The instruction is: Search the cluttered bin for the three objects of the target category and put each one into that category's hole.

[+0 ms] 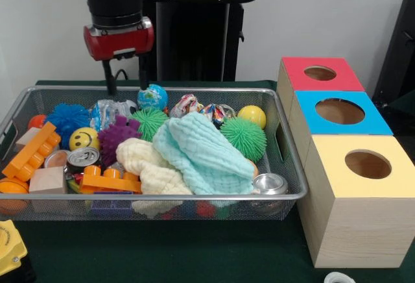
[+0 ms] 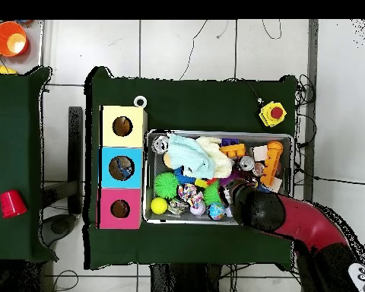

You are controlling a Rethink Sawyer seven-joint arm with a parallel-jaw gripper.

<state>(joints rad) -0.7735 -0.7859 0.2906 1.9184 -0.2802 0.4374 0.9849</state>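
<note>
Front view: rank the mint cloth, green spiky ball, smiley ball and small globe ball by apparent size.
Largest to smallest:
mint cloth
green spiky ball
smiley ball and globe ball look alike; the globe sits farther back, so unranked.

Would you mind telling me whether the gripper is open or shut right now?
Open. In the front view the gripper shows two dark fingers hanging apart above the bin's far side, with nothing held between them.

The work table carries a dark green cover. A second green-covered table stands beside it at the left edge. The floor consists of pale tiles crossed by loose cables. A plain light wall stands behind the table's far edge.
</note>
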